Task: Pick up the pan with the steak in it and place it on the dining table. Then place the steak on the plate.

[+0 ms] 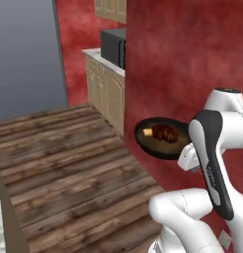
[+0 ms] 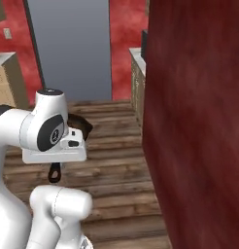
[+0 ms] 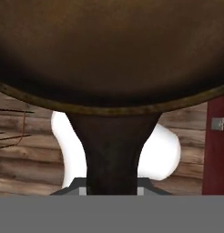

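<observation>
- The pan hangs in the air above the wooden floor, beside the red wall; the end of its handle sticks out below the hand.
- The steak lies inside it.
- The fingers are closed around the pan's handle, tips barely visible.

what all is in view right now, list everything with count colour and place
pan: 1, black, held in the air over the wood floor, beside the red wall
steak: 1, reddish-brown with a yellow chunk, inside the pan
microwave: 1, black, on the counter
counter cabinets: 1 run, tan wood, along the red wall
floor: 1, brown planks
red wall: 1, dark red, close on the right
hand: 1, gripping the pan handle
arm: 1, white
</observation>
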{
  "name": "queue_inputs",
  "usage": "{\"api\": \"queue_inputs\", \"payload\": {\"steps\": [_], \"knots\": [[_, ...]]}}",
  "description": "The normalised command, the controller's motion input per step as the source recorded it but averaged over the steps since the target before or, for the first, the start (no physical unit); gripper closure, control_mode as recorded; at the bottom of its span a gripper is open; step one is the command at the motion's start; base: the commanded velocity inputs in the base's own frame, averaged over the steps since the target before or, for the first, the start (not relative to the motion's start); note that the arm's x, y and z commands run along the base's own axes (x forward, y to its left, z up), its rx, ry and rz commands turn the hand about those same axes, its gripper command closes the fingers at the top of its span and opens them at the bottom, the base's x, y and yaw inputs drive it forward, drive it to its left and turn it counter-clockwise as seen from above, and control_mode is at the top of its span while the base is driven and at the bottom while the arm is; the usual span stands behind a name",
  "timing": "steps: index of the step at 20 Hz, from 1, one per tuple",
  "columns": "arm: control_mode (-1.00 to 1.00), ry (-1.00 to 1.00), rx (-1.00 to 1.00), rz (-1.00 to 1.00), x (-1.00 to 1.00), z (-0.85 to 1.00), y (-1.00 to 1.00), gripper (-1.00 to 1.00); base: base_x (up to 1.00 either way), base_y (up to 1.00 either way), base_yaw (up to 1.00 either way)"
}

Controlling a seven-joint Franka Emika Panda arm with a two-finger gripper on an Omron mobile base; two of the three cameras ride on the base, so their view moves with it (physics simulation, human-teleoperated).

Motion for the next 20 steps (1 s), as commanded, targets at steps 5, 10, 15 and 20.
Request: {"api": "queue_inputs", "payload": {"steps": [5,10,15,20], "knots": [[1.0,0.0,0.0,0.0,0.0,0.0,0.0,1.0,1.0,0.04,0.0],[1.0,0.0,0.0,0.0,0.0,0.0,0.0,1.0,0.66,0.0,0.21],[1.0,0.0,0.0,0.0,0.0,0.0,0.0,1.0,-0.02,0.0,0.48],[1.0,0.0,0.0,0.0,0.0,0.0,0.0,1.0,-0.03,0.0,0.49]]}}
